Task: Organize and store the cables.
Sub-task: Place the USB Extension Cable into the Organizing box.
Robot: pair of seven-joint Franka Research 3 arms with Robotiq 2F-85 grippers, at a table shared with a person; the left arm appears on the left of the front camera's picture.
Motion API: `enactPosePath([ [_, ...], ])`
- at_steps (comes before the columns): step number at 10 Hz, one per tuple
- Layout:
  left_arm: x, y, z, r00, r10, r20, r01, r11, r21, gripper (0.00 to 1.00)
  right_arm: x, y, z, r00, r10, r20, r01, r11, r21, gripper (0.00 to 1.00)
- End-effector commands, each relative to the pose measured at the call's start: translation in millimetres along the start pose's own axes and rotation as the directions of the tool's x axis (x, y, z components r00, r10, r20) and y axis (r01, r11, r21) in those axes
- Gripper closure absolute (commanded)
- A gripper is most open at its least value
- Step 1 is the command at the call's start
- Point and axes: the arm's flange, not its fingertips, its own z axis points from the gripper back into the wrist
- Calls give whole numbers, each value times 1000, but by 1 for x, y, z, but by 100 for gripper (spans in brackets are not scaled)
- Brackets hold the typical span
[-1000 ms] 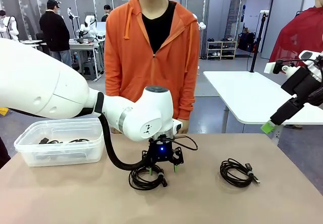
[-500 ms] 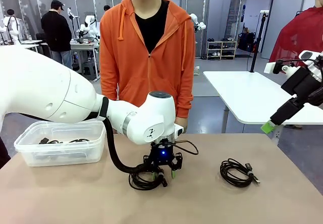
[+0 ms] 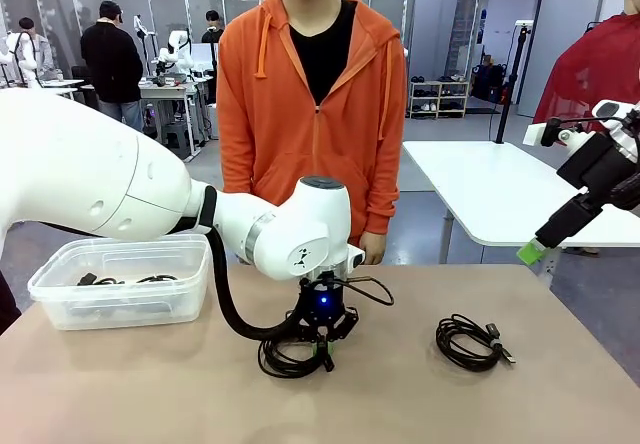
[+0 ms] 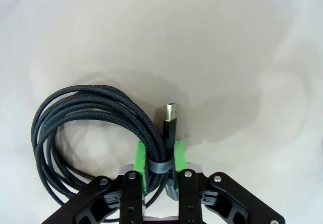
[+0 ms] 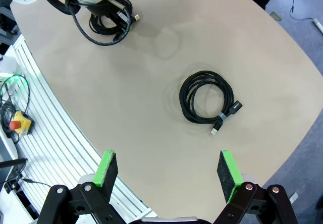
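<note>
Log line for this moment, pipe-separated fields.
left gripper: shut on coiled USB cable at its band | right gripper: open, raised | second coiled cable: loose on table | clear bin: holds stored cables

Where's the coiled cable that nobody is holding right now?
In the front view the loose cable lies flat on the table's right side, apart from the left gripper, which is shut on the other cable.

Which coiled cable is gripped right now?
The middle coil, pinched at its tie by the left gripper; the right-hand coil lies free.
</note>
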Motion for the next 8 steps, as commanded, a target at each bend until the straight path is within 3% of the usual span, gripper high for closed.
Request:
enactPosePath([
  [1,-3,0,5,1000,11,-21,-11,1000,12,100,1,1,0,1000,-21,5,21,1000,-1,0],
  [4,-5,5,20,1000,-26,-9,26,1000,3,100,1,1,0,1000,-21,5,21,1000,-1,0],
  [8,-29,25,113,984,-180,18,179,983,29,100,1,1,0,1000,-21,5,21,1000,-1,0],
])
